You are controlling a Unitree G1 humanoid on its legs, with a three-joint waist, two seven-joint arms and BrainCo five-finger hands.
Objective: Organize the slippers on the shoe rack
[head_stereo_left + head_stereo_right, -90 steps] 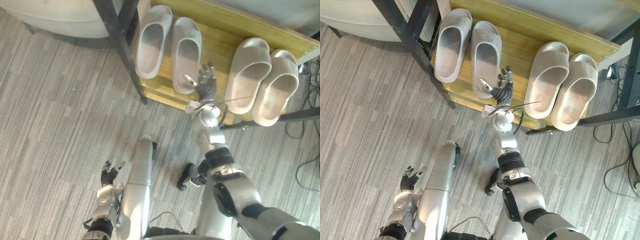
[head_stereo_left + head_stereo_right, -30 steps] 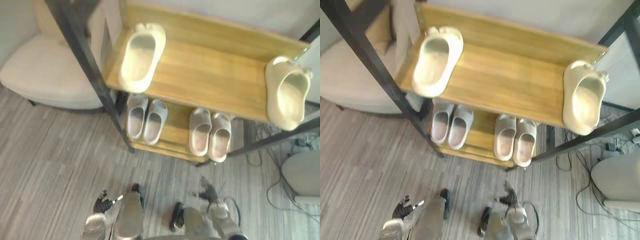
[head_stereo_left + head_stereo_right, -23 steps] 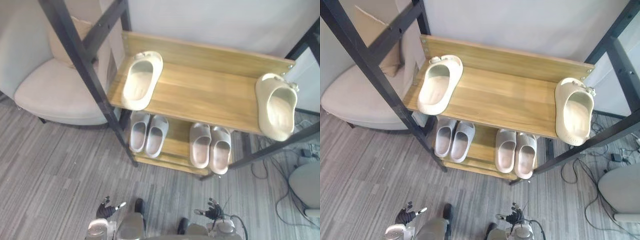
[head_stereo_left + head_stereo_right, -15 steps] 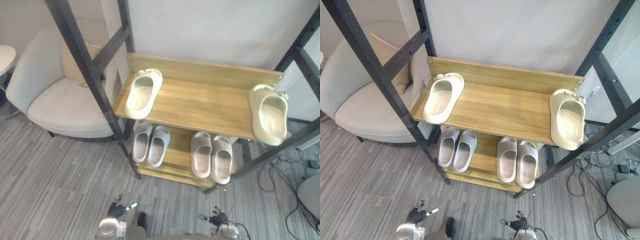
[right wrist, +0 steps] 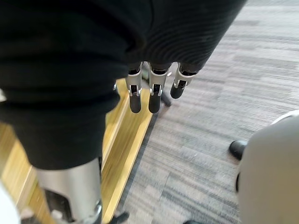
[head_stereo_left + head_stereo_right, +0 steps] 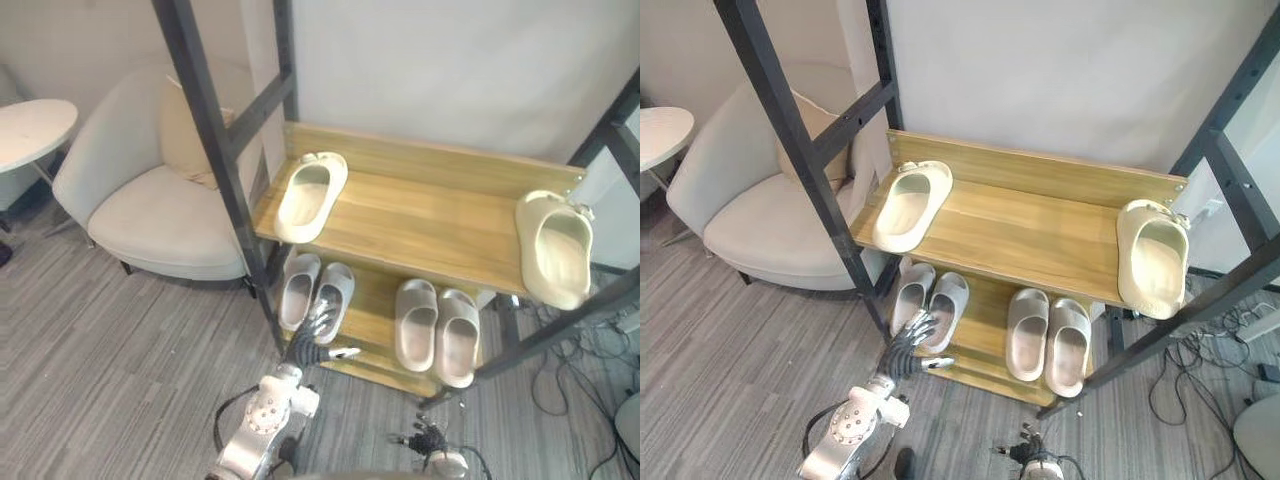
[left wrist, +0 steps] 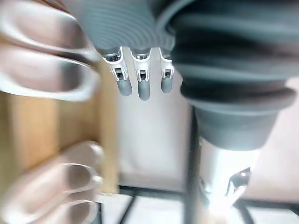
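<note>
1. the shoe rack [image 6: 215,150] has black posts and three wooden shelves.
2. on the upper shelf [image 6: 430,225] the left cream slipper [image 6: 310,195] lies at the left edge. the right cream slipper [image 6: 556,250] lies at the right edge, its end hanging over the front right corner. they are well apart.
3. on the middle shelf [image 6: 365,310] the left grey pair [image 6: 300,290] and the right grey pair [image 6: 418,325] each lie side by side.
4. the left hand [image 6: 315,335] is at the middle shelf's front edge by the left grey pair, fingers straight and spread, thumb out, holding nothing. whether it touches a slipper cannot be told.
5. the right hand [image 5: 150,98] hangs low over the carpet near the rack's base, fingers relaxed and empty.
6. an armchair [image 6: 150,210] and a round table [image 6: 30,130] stand left of the rack.
</note>
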